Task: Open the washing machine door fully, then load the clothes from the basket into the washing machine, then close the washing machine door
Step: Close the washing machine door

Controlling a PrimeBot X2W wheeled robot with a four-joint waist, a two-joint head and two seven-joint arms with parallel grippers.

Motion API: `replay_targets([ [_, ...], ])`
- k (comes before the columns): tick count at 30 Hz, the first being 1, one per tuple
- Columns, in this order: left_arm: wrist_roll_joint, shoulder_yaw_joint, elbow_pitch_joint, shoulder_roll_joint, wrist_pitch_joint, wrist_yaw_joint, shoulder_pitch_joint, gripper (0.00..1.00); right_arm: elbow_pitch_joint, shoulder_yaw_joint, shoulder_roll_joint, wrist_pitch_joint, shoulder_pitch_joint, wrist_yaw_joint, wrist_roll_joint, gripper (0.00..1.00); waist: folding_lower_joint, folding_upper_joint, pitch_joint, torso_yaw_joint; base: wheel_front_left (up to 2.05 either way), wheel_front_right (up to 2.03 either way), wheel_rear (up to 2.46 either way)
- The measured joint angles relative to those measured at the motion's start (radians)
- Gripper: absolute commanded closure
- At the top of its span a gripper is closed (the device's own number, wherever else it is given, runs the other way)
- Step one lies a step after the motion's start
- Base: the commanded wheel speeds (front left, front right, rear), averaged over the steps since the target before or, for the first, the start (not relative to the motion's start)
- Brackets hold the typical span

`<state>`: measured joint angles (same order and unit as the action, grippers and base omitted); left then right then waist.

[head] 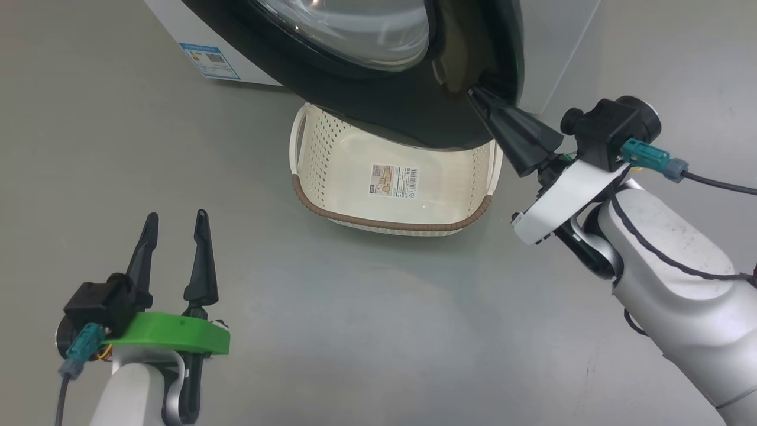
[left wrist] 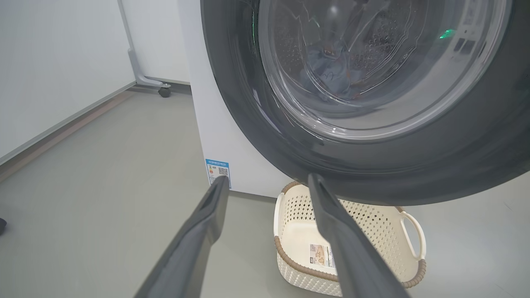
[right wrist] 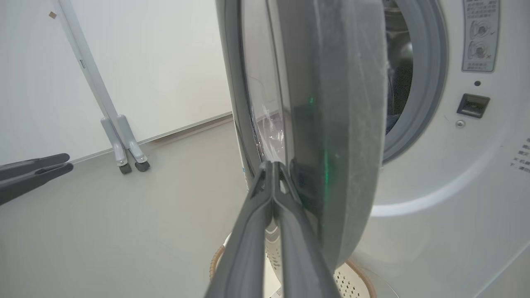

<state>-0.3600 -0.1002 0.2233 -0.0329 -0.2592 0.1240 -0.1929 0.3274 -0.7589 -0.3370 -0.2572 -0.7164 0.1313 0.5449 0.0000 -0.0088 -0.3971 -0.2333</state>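
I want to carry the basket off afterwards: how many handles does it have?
2: one handle on the basket end nearer the blue label, the other handle on the opposite end. None seems hidden.

The washing machine (right wrist: 434,174) is seen in white, with a small blue label (head: 210,60) low on its front. Its door (head: 366,106) is ringed in glossy black around clear glass, behind which pale blue clothes (left wrist: 331,70) are glimpsed. The basket (head: 331,142) is coloured cream-white, patterned with small holes and edged in woven-look brown. The floor (head: 355,331) is grey.
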Motion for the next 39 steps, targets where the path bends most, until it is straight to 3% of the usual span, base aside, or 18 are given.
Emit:
replay_targets([
  [39,-0.054,-0.063,-0.055,0.005,0.000,0.000,-0.107,0.00,0.122,0.252,-0.036,0.000,-0.253,0.000,0.006,1.00,0.0000,0.0000,-0.141,-0.067,0.00,0.00,0.00],
])
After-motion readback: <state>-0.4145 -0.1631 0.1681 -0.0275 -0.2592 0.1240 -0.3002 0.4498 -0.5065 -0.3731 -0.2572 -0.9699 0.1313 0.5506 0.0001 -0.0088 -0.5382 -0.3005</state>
